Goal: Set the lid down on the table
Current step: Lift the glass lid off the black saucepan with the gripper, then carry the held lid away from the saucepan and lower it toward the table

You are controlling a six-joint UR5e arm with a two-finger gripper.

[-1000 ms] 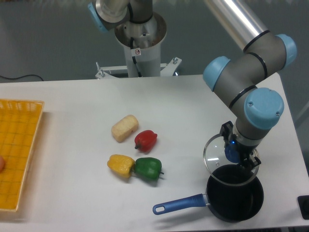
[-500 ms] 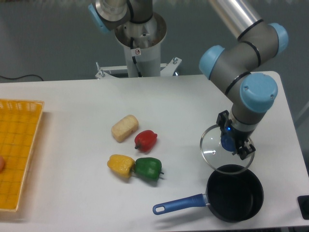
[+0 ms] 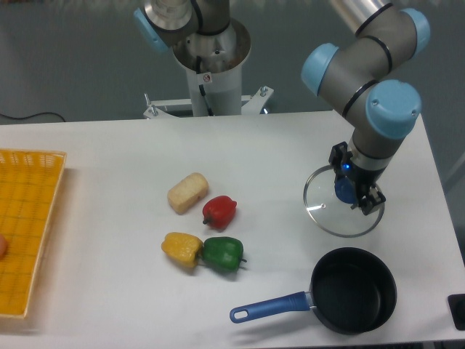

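The round clear glass lid (image 3: 325, 211) with a thin metal rim hangs by its small blue knob from my gripper (image 3: 348, 188), which is shut on the knob. It is over the right part of the white table (image 3: 116, 160), above and behind the black saucepan (image 3: 354, 290). Whether the lid touches the tabletop I cannot tell. The saucepan stands uncovered near the front right edge, its blue handle pointing left.
A yellow-orange mesh tray (image 3: 25, 229) lies at the left edge. Mid-table sit a pale bread-like block (image 3: 187, 193), a red pepper (image 3: 219, 211), a yellow pepper (image 3: 182, 249) and a green pepper (image 3: 222, 253). The arm's base (image 3: 207, 51) stands behind the table.
My gripper has carried the lid back, away from the saucepan's rim and toward the far side of the table. The saucepan and the vegetables have not moved.
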